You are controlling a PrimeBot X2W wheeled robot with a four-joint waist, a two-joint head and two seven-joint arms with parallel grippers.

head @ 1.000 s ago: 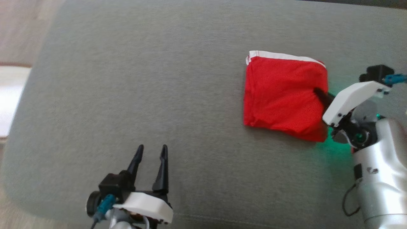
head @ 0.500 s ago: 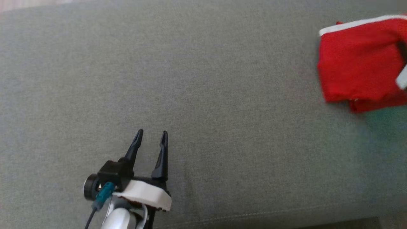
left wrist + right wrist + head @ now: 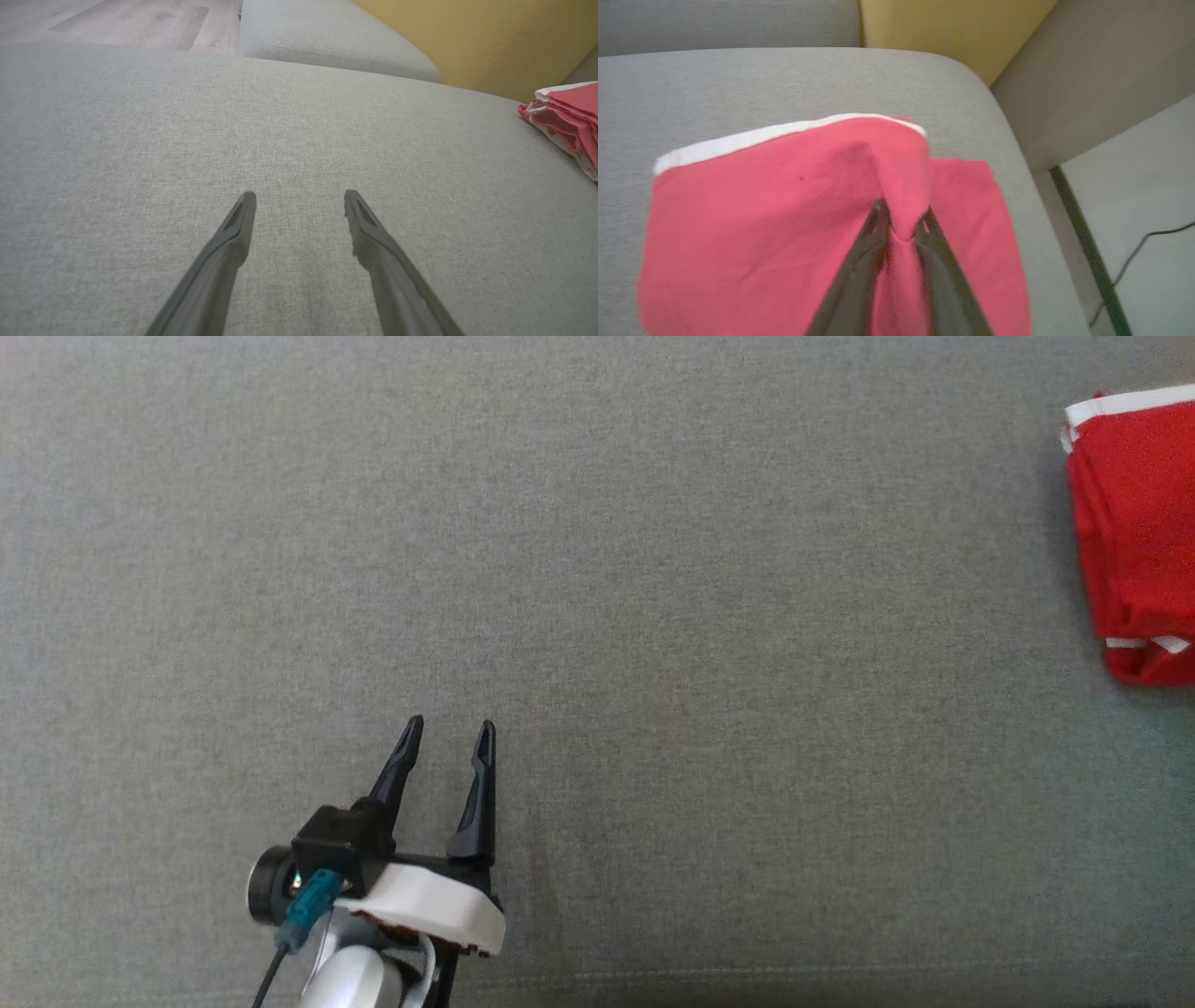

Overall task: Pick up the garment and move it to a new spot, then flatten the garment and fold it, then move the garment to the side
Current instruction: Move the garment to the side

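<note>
Red garment (image 3: 1134, 523) (folded) runs off the head view's edge.

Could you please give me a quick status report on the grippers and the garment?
Left gripper open, empty, over the grey cushion. Right gripper pinching a fold of the red garment near the cushion's right end. Nothing seen in the way.

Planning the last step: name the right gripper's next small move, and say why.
Probably open the right gripper and back off: the folded red garment already lies near the right edge of the grey cushion, a fold pinched between its fingers.
</note>
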